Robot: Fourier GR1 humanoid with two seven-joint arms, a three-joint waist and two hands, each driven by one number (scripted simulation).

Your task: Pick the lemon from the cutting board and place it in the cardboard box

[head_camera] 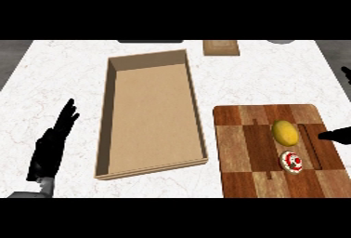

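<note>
My right hand [333, 135] shows only at the view's right edge: two black tips spread well apart with nothing between them, so I read it as open and empty. The yellow oval lemon [285, 132] lies just left of the lower tip, close but not touched, on the striped wooden cutting board [240, 139]. Just nearer to me than the lemon sits a small round red-and-white piece of food [293, 161], and that is the hazard. I judge the step in hand to be the reach for the lemon.

To do it well, I would bring the hand in leftward over the lemon. I would close across its narrow width, not along its length, keeping the lower finger clear of the red-and-white piece. A lemon will likely roll if nudged from one side, so both sides should meet it together.

The long open brown cardboard box [109, 116] lies further left of the hand, beyond the board's edge. The lift must clear its near wall before I let go over the floor.

My left hand [49, 148] rests open, fingers straight, on the white marbled bench [274, 79] on the box's far side.
</note>
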